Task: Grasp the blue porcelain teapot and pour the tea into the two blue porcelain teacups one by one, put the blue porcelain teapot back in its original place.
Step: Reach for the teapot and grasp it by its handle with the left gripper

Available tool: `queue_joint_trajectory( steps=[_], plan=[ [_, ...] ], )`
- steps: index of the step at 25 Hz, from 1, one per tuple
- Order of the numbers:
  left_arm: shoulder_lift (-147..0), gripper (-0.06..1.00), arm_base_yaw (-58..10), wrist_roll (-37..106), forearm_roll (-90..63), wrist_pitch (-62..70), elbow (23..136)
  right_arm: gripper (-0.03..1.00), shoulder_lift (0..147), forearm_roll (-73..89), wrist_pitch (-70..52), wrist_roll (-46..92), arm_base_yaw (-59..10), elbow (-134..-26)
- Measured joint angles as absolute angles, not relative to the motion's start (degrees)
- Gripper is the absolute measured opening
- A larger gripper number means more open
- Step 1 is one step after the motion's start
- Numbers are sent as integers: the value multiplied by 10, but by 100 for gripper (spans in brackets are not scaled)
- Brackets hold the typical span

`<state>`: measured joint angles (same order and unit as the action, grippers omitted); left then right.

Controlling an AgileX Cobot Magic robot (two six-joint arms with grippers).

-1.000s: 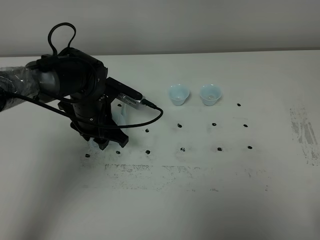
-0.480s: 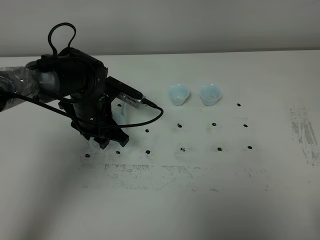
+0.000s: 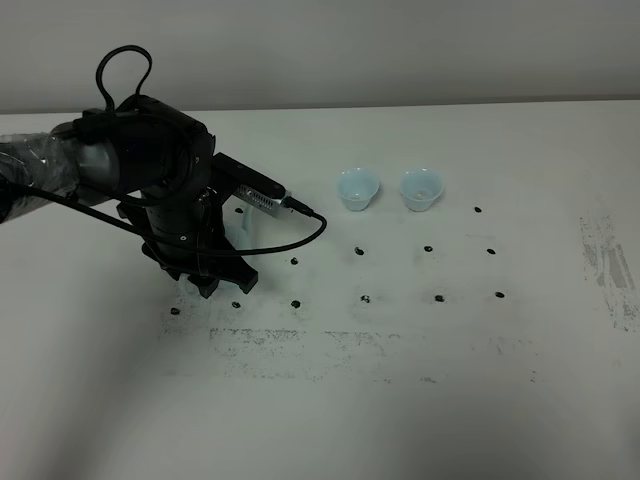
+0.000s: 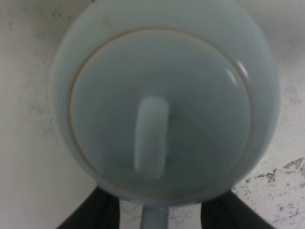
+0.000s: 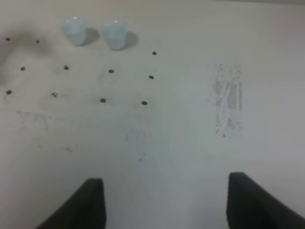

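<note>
Nothing has visibly shifted in the last second; the left gripper (image 3: 222,285) hangs where it was. Nearest, the right gripper (image 5: 165,180) has its jaws spread wide above the worktop (image 3: 420,400), holding nothing. Farther in, the left gripper's jaws stand open astride the loop handle (image 4: 154,219) of the blue porcelain teapot (image 4: 162,100), which sits upright on the worktop, lid on. Beyond, well apart from it, the left teacup (image 3: 357,188) and right teacup (image 3: 420,188) stand upright, side by side.
</note>
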<state>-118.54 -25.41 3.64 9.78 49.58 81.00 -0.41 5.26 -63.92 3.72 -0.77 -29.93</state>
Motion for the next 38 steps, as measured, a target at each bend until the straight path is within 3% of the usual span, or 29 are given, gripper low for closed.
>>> queue_joint_trajectory(
  steps=[3,11,38],
  plan=[
    [-1185,37,-254,36,98,496,810,56,-4,53,-639,37,-8,-299],
    [-1185,10,-254,37,97,498,810,56,-4,53,-639,37,-8,-299],
    [-1183,10,-254,38,97,498,810,56,-4,53,-639,37,-8,-299]
  ],
)
